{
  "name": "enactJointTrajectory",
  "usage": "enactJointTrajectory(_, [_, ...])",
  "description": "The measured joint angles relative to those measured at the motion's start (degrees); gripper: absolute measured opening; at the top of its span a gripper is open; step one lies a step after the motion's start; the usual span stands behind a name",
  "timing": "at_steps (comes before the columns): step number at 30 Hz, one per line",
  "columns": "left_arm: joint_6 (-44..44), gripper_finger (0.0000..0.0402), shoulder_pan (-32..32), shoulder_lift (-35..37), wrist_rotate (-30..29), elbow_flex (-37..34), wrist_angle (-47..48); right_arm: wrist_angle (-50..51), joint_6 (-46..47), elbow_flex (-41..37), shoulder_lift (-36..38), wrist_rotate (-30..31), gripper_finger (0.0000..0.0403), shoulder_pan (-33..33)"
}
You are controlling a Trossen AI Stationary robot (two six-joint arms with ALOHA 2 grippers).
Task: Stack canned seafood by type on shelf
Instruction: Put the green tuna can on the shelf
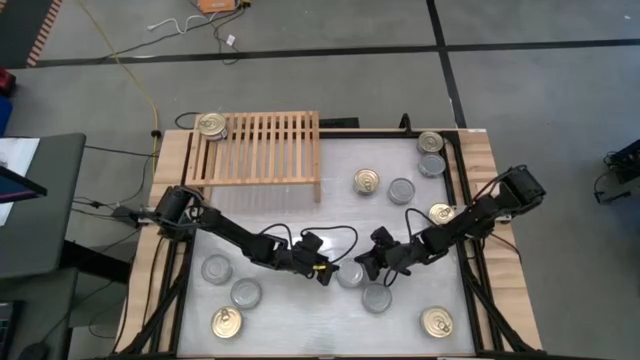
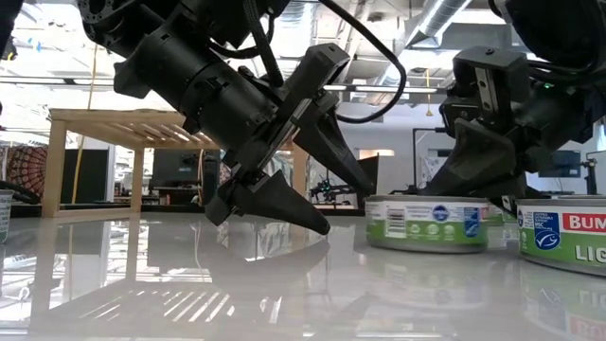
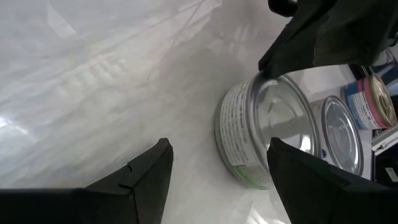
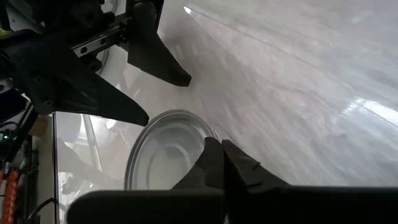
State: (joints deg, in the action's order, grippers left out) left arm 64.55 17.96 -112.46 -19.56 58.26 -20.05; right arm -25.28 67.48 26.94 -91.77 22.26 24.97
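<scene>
Fingers (image 3: pixel 149 180) beside green-labelled tin (image 3: pixel 261 134)

Left gripper (image 3: pixel 214 168) fingers (image 3: pixel 146 177) spread; silver-topped can (image 3: pixel 267 134) just ahead.

Grey floor (image 1: pixel 520 110) panels crossed by dark seams surround the white table (image 1: pixel 300 225). A yellow cable (image 1: pixel 135 75) trails across the floor. Overhead, ceiling ducts (image 2: pixel 445 14) run above a bright, open workspace.

Orange box (image 1: pixel 219 5) at far edge of grey floor (image 1: pixel 520 25); yellow cable (image 1: pixel 130 70) (trailing twd table).
</scene>
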Motion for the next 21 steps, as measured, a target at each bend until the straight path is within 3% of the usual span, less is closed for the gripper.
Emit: enactJointTrajectory(21, [4.23,0.0251,0.00,0.00,2.88,0.00,-2.49,2.94,3.02,0.00,0.02,0.18,0.0019,-0.02])
